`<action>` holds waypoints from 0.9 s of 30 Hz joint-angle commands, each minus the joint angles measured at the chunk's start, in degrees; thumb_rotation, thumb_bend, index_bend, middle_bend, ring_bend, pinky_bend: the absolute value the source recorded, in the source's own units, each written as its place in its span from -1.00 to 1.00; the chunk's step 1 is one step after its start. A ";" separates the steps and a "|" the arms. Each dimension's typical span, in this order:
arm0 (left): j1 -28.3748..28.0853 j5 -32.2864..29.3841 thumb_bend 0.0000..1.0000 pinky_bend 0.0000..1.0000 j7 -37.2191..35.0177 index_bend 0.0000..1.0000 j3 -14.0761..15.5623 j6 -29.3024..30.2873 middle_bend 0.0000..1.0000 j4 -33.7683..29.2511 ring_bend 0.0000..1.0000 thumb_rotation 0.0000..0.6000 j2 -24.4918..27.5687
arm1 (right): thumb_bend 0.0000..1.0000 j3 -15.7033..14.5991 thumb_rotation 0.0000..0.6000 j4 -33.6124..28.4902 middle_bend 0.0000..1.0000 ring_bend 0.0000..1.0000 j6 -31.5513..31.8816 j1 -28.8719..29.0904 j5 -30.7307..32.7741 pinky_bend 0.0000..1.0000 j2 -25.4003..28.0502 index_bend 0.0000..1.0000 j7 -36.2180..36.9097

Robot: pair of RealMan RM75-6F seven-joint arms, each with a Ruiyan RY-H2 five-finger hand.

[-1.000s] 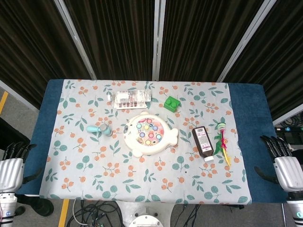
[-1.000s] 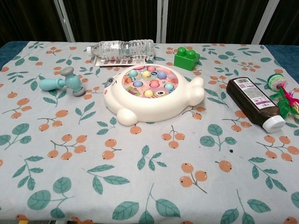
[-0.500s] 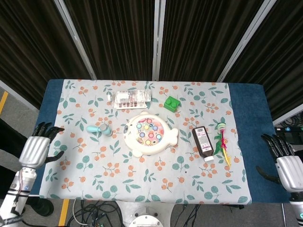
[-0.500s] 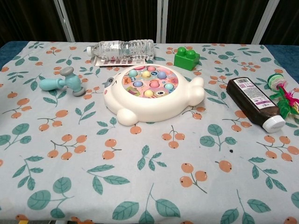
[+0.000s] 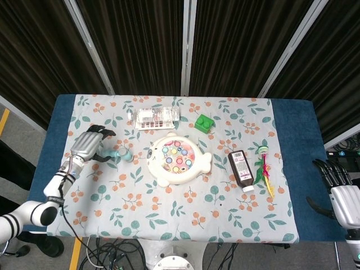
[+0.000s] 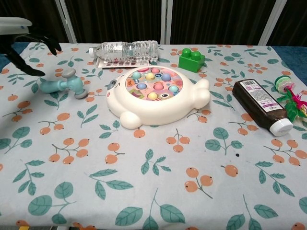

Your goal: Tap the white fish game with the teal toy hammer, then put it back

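The left hand (image 5: 90, 144) hovers just beside the handle end of the teal toy hammer (image 5: 118, 153), fingers apart and curled over nothing, so no grip is made yet. The likeliest trouble, as I judge it, is a nudge: the handle is short and round and lies flat on the cloth-covered surface (image 5: 169, 225), so fingers coming down off-centre could roll or push it away rather than close round it. The hammer's grey-capped head (image 6: 76, 85) sits near the white fish game (image 5: 178, 158), so a shove to that side could knock the two together, and a loose hold might let the head swing when lifted. The hammer itself is small, pale teal, with its handle pointing toward the left hand and its head toward the game, which lies mid-surface showing coloured buttons. The right hand (image 5: 342, 194) waits by the right edge, fingers spread and empty.
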 commanded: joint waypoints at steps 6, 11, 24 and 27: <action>-3.28 -2.88 -0.58 -0.84 0.57 -0.43 1.59 -3.16 -0.51 3.35 -0.82 1.00 -3.99 | -0.71 0.09 1.00 0.67 -0.83 -1.00 -1.28 0.62 0.48 -1.00 -0.63 -1.00 0.89; -4.13 -3.60 -0.56 -0.84 0.33 -0.34 2.38 -3.63 -0.49 4.41 -0.82 1.00 -5.20 | -0.71 0.11 1.00 0.94 -0.83 -1.00 -1.59 0.68 0.82 -1.00 -0.86 -1.00 1.07; -4.83 -6.02 -0.36 -0.83 -0.25 -0.21 3.71 -3.41 -0.44 6.76 -0.77 1.00 -7.48 | -0.71 0.13 1.00 1.33 -0.83 -1.00 -2.24 0.93 1.18 -1.00 -1.19 -1.00 1.23; -4.62 -5.52 -0.34 -0.83 -0.94 -0.17 3.90 -2.92 -0.44 6.74 -0.77 1.00 -7.77 | -0.71 0.11 1.00 1.36 -0.83 -1.00 -2.39 0.98 1.24 -1.00 -1.24 -1.00 1.21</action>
